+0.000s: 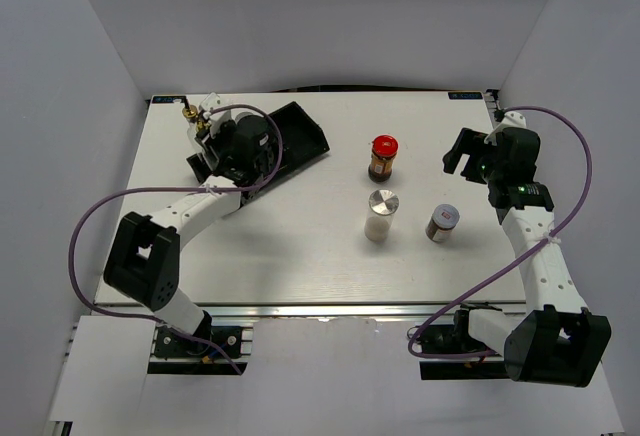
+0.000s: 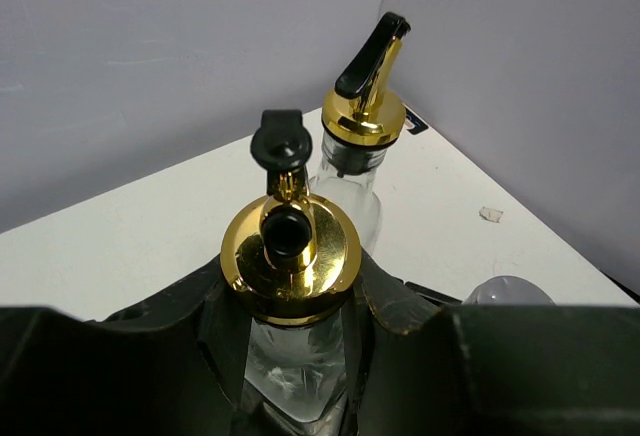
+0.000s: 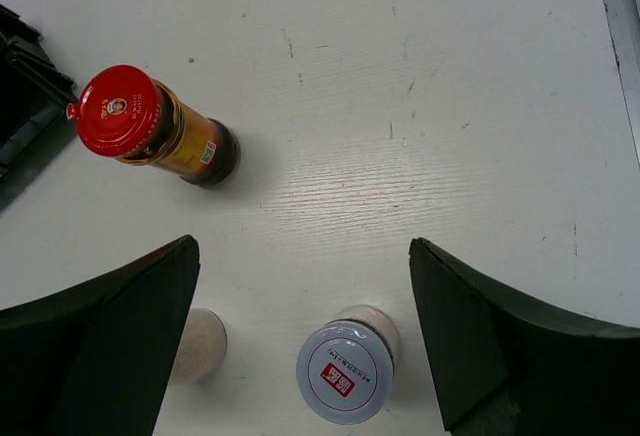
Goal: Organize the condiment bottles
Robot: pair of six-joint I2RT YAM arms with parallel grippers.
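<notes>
1. As the left gripper [image 2: 295, 381] is clenched around the clear glass bottle with a gold pouring spout and black flip cap [image 2: 290, 246], we judge that the step in hand is to place this bottle in the left end of the black compartmented tray [image 1: 300, 131].
2. A second clear glass bottle with a gold spout [image 2: 362, 126] stands upright just behind the held one. We cannot tell if its base is inside a compartment of the tray or on the table beside it.
3. Three containers are out on the open table, well apart from the tray:
   - the dark jar with a red lid [image 1: 384, 156];
   - the white shaker with a silver cap [image 1: 381, 214];
   - the brown jar with a silver lid [image 1: 443, 222].
4. The right gripper [image 1: 462, 154] hangs over these with its jaws spread wide and nothing between them.
5. We judge the task about one third done at most; at least these three are left.
6. In the left wrist view a pale rounded thing shows low on the right; we cannot say what it is.
7. Writing:
   - the silver lid carries a red square sticker with white characters, which we cannot read;
   - the red lid has a small round emblem, too small to read;
   - the red-lidded jar has a golden label with a white printed patch, also not legible.
</notes>
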